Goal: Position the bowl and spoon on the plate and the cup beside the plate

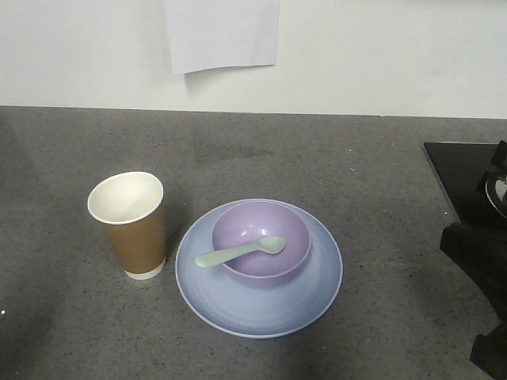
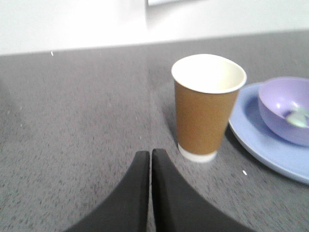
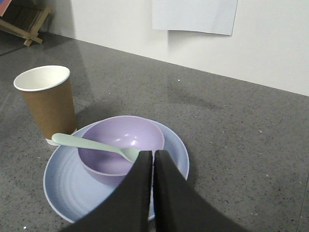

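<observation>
The pale blue plate (image 1: 238, 305) lies on the grey counter. The lavender bowl (image 1: 261, 229) stands on it. A mint-green spoon (image 1: 238, 252) rests in the bowl, its handle sticking out over the left rim. Just left of the plate the brown paper cup (image 1: 131, 222) stands upright. My left gripper (image 2: 150, 152) is shut and empty, high over the counter a little short and left of the cup (image 2: 205, 113). My right gripper (image 3: 153, 152) is shut and empty too, high up and well to the right of the plate.
A white wall with a sheet of paper (image 1: 223, 33) closes off the counter's back. A black flat panel (image 1: 459, 178) and my right arm's dark body (image 1: 479, 261) fill the right edge. A wooden stand (image 3: 24, 20) sits far back left.
</observation>
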